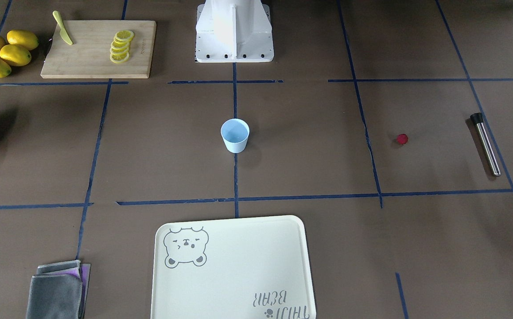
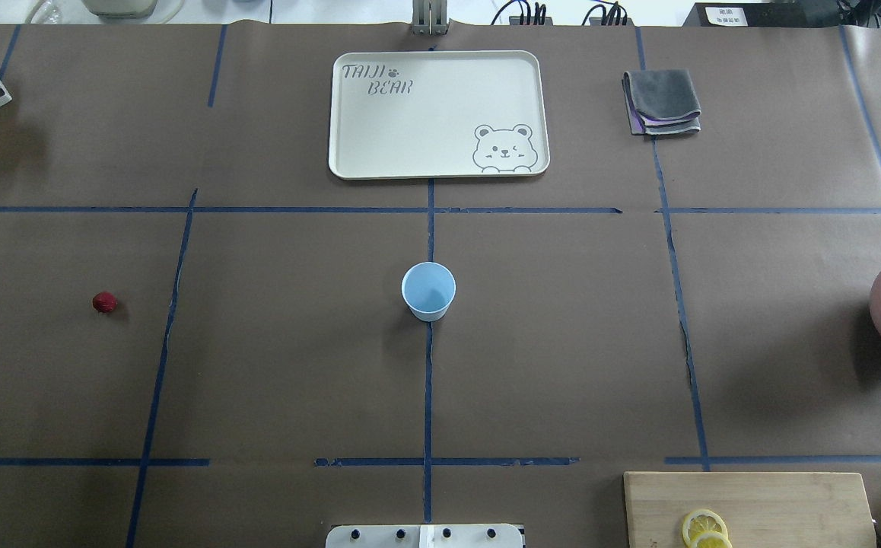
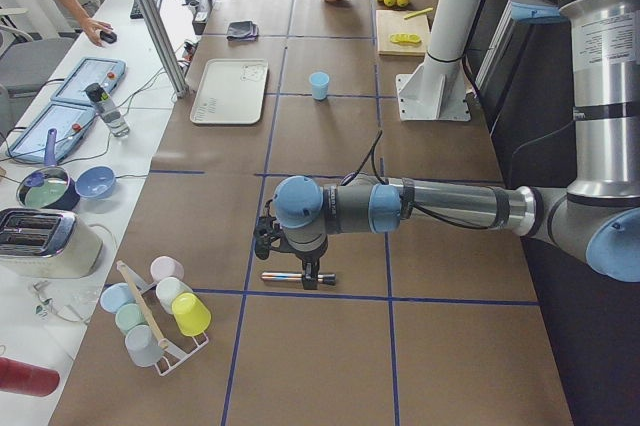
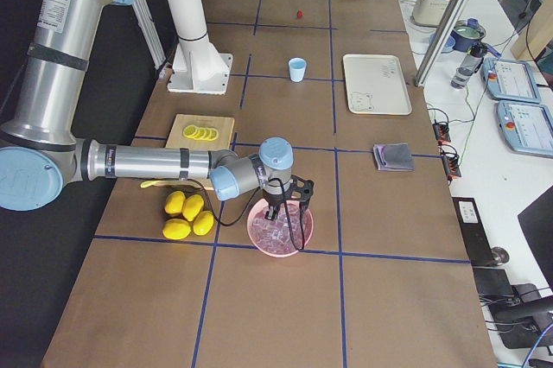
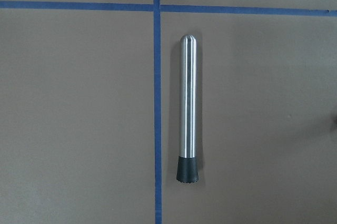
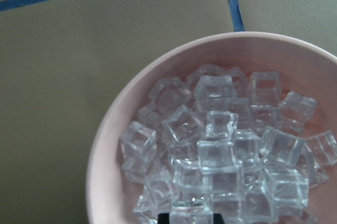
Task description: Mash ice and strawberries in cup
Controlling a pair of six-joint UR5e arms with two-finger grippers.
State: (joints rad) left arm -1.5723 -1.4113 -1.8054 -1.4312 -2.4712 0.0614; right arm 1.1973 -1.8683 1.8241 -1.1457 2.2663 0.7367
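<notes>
We judge the task to be at its loading step: the cup (image 1: pixel 235 135) stands upright and empty at the centre of the table (image 1: pixel 309 146), so nothing has yet been placed in it for mashing. The strawberry (image 1: pixel 402 139), a small rounded red piece, lies on the bare surface well apart from the cup, on the robot's left side. The ice (image 6: pixel 221 150) is heaped in the pink bowl (image 6: pixel 121 145) at the robot's far right, as clear, glossy, roughly cubic pieces with softened edges. The right gripper (image 4: pixel 289 208) hangs directly over this bowl, its fingers reaching down to the heap; they stand partly closed and most likely hold a cube. The left gripper (image 3: pixel 305 276) hovers over the muddler (image 5: pixel 189 108), a slim polished steel rod with a domed end and a ridged black tip, lying flat beside a tape line. Its fingers are spread wide open, and we see nothing in its grasp. The next move calls for lifting one cube and carrying it to the cup. The cubes look slick and loosely stacked, so we expect a grasp to need centring on opposite flat faces. The cup is light, tapered, smooth plastic, and may tip if knocked at the rim.
</notes>
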